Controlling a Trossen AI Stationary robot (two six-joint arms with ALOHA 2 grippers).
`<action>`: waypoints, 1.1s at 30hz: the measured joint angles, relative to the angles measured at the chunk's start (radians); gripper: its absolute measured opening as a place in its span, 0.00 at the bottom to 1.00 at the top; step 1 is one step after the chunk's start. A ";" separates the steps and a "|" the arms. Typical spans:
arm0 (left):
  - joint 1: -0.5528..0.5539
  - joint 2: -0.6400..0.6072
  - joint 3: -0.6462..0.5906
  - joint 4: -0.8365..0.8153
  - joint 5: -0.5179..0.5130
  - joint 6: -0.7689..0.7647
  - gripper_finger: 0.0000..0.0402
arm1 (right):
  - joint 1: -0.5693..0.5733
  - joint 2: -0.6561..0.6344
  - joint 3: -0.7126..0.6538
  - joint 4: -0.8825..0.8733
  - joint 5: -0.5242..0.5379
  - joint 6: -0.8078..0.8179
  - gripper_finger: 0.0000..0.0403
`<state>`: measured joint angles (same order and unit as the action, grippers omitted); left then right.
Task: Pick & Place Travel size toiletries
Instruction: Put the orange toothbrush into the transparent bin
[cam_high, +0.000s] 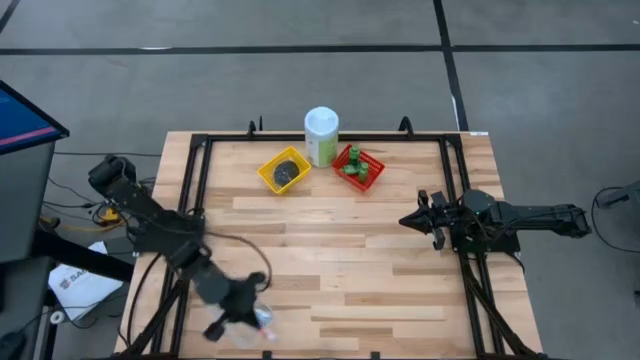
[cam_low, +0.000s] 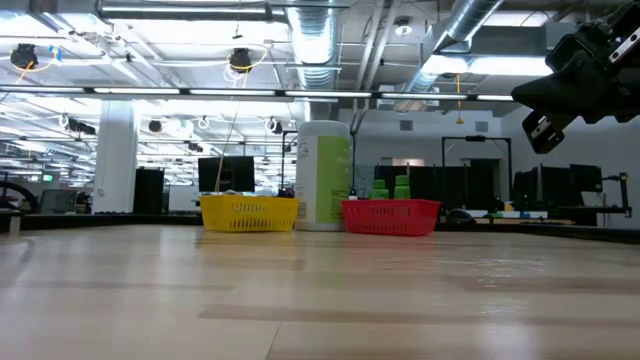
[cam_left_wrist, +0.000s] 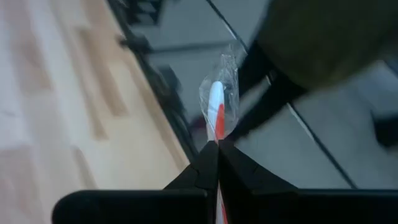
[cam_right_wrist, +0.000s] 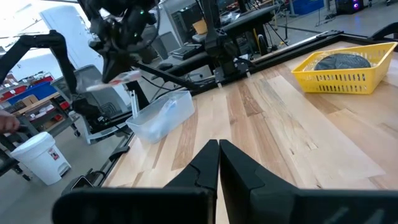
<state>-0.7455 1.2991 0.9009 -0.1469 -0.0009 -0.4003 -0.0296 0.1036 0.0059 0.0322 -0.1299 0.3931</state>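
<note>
My left gripper (cam_left_wrist: 217, 144) is shut on a thin white-and-red toothbrush stick (cam_left_wrist: 215, 109) in a clear wrapper. It hovers at the table's near left edge (cam_high: 240, 312), above a clear plastic tub (cam_right_wrist: 163, 115). My right gripper (cam_right_wrist: 219, 146) is shut and holds nothing; it waits raised over the table's right side (cam_high: 408, 221). At the far edge, a yellow basket (cam_high: 284, 170) holds a dark round tin (cam_right_wrist: 341, 60). A red basket (cam_high: 360, 167) holds small green bottles (cam_high: 352, 160). Other white sticks show in the clear tub. My left gripper pinches the wrapped stick between its two fingertips, at the stick's red part (cam_left_wrist: 219, 132). The white end and the clear wrapper stick out past the fingertips. The right wrist view shows the stick (cam_right_wrist: 121, 78) lifted clear, lying roughly level above the clear tub.
A tall pale-green canister with a white cap (cam_high: 321, 135) stands between the two baskets at the far edge. A black frame (cam_high: 200, 180) runs along the table's left, far and right sides. Bare wood (cam_high: 340, 260) lies across the table's middle.
</note>
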 joint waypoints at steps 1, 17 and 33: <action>-0.028 0.000 0.000 -0.024 -0.004 0.000 0.00 | 0.000 0.000 0.000 0.000 0.000 0.000 0.02; -0.108 0.093 -0.086 -0.164 0.037 -0.056 0.00 | 0.000 0.000 0.000 0.002 0.000 0.016 0.02; -0.107 0.092 -0.148 -0.073 0.070 0.033 0.00 | 0.000 0.000 0.000 0.005 0.000 0.018 0.02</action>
<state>-0.8524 1.3907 0.7532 -0.2199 0.0689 -0.3675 -0.0296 0.1036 0.0061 0.0368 -0.1303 0.4114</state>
